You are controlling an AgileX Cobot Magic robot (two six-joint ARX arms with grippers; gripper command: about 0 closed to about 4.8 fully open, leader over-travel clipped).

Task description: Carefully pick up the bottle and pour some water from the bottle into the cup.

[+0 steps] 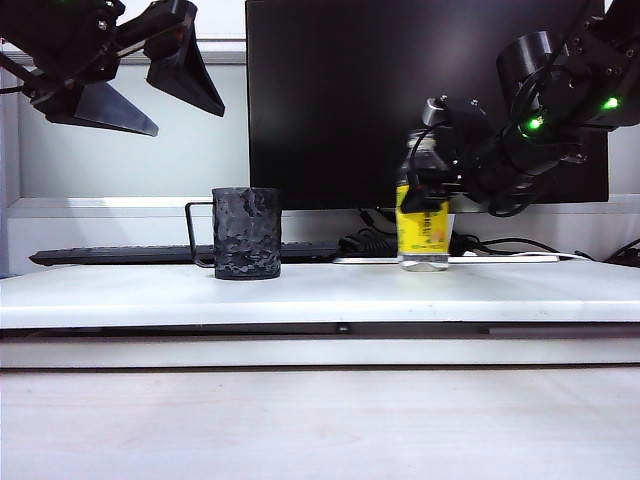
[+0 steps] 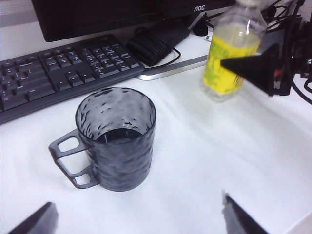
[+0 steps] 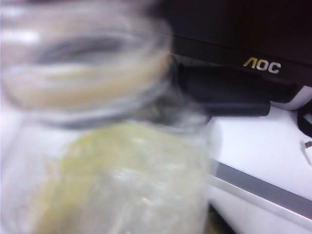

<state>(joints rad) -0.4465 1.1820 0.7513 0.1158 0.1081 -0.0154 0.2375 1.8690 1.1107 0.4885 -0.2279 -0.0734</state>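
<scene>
The bottle stands upright on the white surface, its long axis vertical and its mouth open, just in front of the dark monitor. Taking the bottle as the mark, the right pincer is right at it, reaching in from the side away from the cup, with one dark finger lying across the yellow label. The right wrist view is filled by the blurred neck and label, so the bottle sits between the jaws. They look partly drawn in around it, but whether they already press on the plastic I cannot tell.

The cup stands well apart from the bottle, upright and apparently empty, handle turned away from it, in front of the keyboard.

The left pincer hangs high above the cup's side, far from the bottle, jaws spread wide and holding nothing. The right arm is clearly the nearer one; a level squeeze on the label is what the lift appears to need.
</scene>
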